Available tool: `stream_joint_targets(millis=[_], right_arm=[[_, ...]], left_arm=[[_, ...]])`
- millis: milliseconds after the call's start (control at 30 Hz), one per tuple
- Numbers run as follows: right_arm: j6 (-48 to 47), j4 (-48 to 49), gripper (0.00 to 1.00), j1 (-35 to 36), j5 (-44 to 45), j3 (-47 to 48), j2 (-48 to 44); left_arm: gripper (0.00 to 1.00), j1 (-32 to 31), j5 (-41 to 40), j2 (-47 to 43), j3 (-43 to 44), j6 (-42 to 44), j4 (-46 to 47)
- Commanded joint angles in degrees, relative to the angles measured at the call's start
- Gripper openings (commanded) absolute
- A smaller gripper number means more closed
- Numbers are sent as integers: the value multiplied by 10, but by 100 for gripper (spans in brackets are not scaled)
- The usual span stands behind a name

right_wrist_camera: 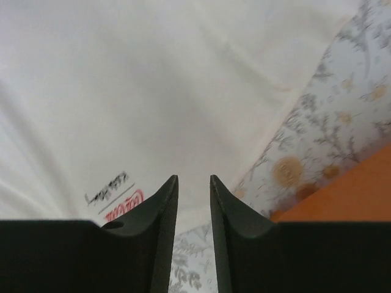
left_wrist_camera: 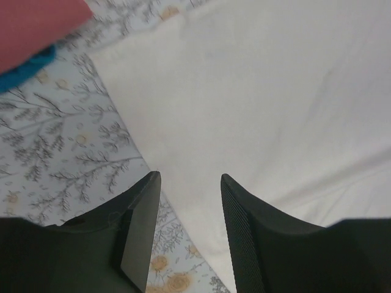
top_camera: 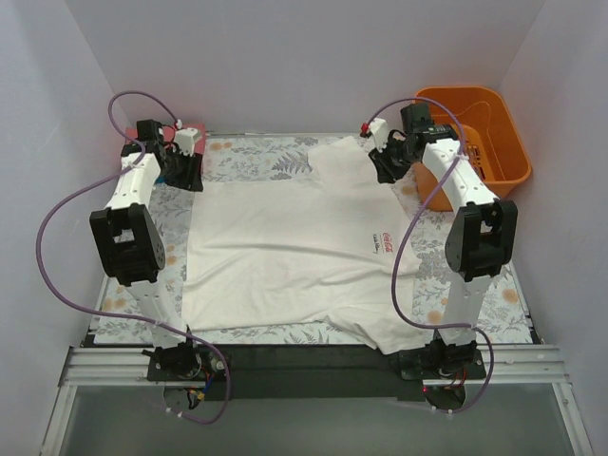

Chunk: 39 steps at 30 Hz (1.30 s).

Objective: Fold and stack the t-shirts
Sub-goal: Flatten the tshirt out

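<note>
White t-shirt is lying flat and unfolded on the flowered cover, so you are facing nearly all the folding, with your left gripper partly open and your right gripper narrowly parted, both hovering empty over its far corners, and the red shirt and blue shirt sitting far left.

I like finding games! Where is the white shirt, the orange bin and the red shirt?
white shirt (top_camera: pixel 285 247), top view, its flat middle.
orange bin (top_camera: pixel 503 133), top view, its right wall.
red shirt (left_wrist_camera: pixel 36 24), left wrist view, its top side.
</note>
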Motion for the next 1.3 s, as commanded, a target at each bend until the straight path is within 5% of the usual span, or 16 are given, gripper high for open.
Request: stream_joint_targets(millis=[0, 167, 467, 1000, 1267], right_arm=[[93, 91, 35, -4, 1, 95, 73], [175, 188, 43, -9, 40, 248, 204], [206, 367, 55, -16, 56, 240, 290], [219, 366, 63, -24, 31, 190, 319], [156, 288, 58, -24, 14, 205, 335]], left_arm=[[44, 1, 21, 21, 49, -92, 62], [46, 1, 31, 41, 72, -154, 104], [48, 1, -5, 35, 58, -156, 102], [57, 1, -29, 52, 34, -170, 105], [58, 1, -41, 81, 64, -173, 86]])
